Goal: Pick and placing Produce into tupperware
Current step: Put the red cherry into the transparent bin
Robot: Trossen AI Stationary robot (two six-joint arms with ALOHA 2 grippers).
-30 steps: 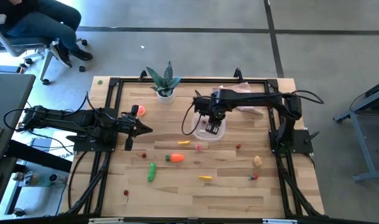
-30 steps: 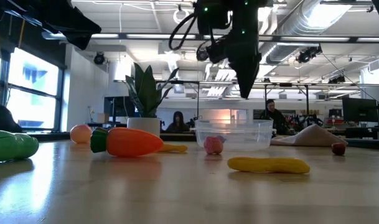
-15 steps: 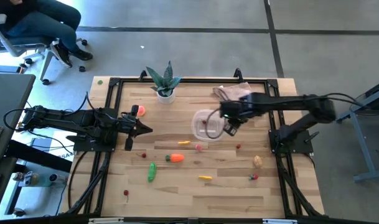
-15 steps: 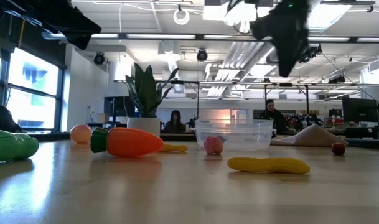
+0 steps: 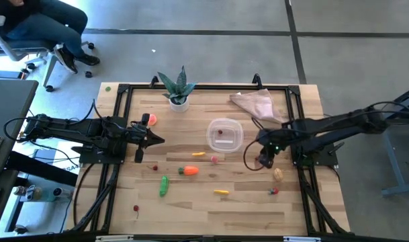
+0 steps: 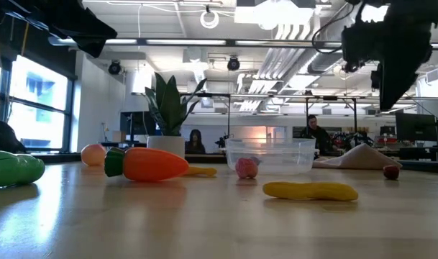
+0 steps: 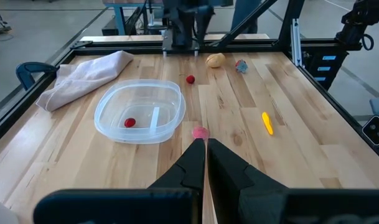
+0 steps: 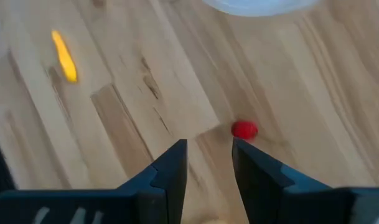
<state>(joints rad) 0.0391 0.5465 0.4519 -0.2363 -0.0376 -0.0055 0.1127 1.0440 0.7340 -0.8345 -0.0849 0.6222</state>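
The clear round tupperware [image 5: 224, 134] stands mid-table with one red berry [image 5: 221, 132] inside it; the left wrist view shows both [image 7: 139, 112]. My right gripper [image 5: 264, 158] hovers open above the table, to the right of and nearer than the tupperware. A loose red berry [image 8: 244, 129] lies just ahead of its fingertips [image 8: 208, 155]. The beige potato [image 5: 278, 175] is close by. The carrot [image 5: 188, 171], cucumber [image 5: 164, 185], peach [image 5: 152, 119] and yellow pieces [image 5: 221, 192] lie scattered on the wood. My left gripper [image 5: 154, 140] waits shut at the left side.
A pinkish-beige cloth [image 5: 256, 104] lies at the far right corner. The spiky plant in its white pot [image 5: 178, 87] stands at the far edge. A black frame [image 5: 123, 91] borders the table. More small berries [image 5: 135, 208] sit near the front left, and a pink piece [image 5: 214, 160] lies near the tupperware.
My right gripper has swung away from above the tupperware toward the table's right and near edge, ending over the loose red berry beside the potato. The tupperware now shows uncovered with a red berry in it. The left arm stayed put.
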